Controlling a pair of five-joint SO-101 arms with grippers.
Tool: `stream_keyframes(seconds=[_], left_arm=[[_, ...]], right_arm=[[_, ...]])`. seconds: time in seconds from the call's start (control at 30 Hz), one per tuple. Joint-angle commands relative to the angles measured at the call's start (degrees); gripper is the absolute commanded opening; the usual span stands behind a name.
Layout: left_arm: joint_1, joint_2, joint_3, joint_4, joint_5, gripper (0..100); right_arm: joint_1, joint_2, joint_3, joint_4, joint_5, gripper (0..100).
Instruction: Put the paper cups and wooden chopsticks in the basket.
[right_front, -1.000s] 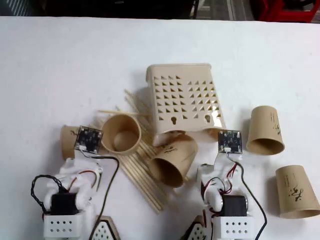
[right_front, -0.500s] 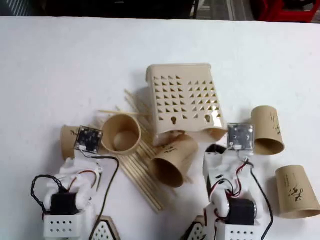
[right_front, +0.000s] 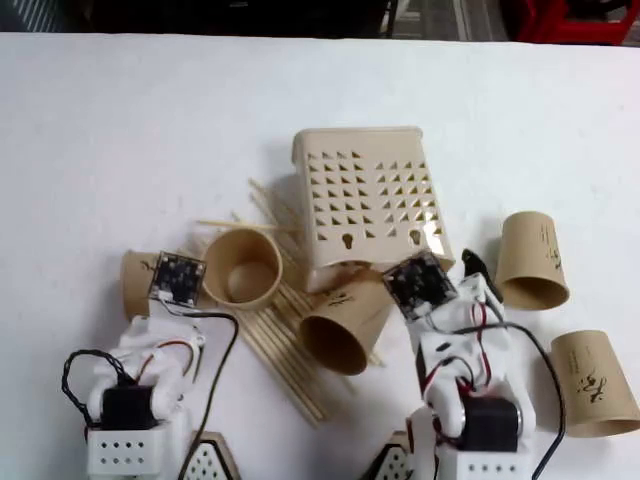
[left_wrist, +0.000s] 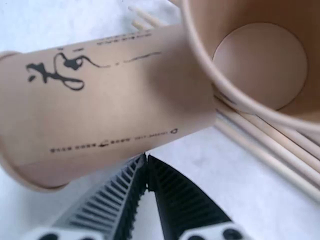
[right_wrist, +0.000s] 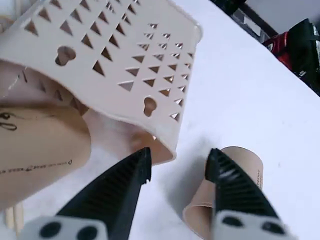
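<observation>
Right gripper (right_wrist: 178, 159) jaws spread, empty. Side-lying paper cup (right_front: 530, 262) sits just right of it in the high view, axis near vertical in frame. Left gripper (left_wrist: 146, 165) pinched shut on nothing, farther off.

Basket (right_front: 370, 195) lying mid-table, chopsticks (right_front: 290, 350) spread at its seven o'clock, upright cup (right_front: 242, 265) standing on them, tipped cup (right_front: 345, 320) at six by the basket's mouth, leftmost cup (right_front: 133, 283) at eight, right cup (right_front: 530, 260) at four, last cup (right_front: 593, 382) at that cup's five.
</observation>
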Motion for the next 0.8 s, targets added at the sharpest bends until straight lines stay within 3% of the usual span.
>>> stream_keyframes(seconds=[0.0,0.17,0.77], left_arm=[[0.48,0.04,-0.26,0.26,0.44,3],[0.48,0.04,-0.26,0.26,0.44,3],[0.48,0.04,-0.26,0.26,0.44,3]], right_arm=[[-0.48,10.33,-2.73,-3.91,8.26,27.4],[-3.74,20.26,-2.73,-10.95,13.45,28.3],[-5.93,42.59,-2.37,-35.91,13.19,28.0]])
